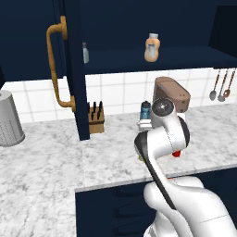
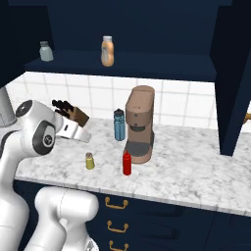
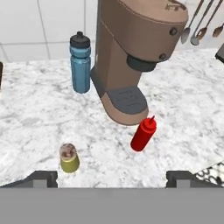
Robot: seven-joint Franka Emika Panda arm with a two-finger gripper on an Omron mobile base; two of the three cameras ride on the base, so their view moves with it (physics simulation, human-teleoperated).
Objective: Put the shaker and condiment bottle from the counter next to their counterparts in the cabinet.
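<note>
The hand hangs above the near part of the table with its fingers spread wide and nothing between them; only the two dark fingertips show at the bottom of the hand view. It looks down and forward over both things it has to fetch, which suggests a vantage taken before choosing one.

The shaker stands upright on the table, near the front edge and to the left. The condiment bottle stands to its right, just beside the foot of the brown coffee machine, nozzle up. A blue bottle stands farther back, left of the machine.

Neither thing has yet gone up. The cabinet is open above the table, its door swung out to the left, so the shelf is free to reach. On it the slim grey shaker sits at the left and the peach-orange bottle a little to its right, with bare shelf beside each for its match.

The shaker stands clear of everything, so it seems the easier first grasp.
</note>
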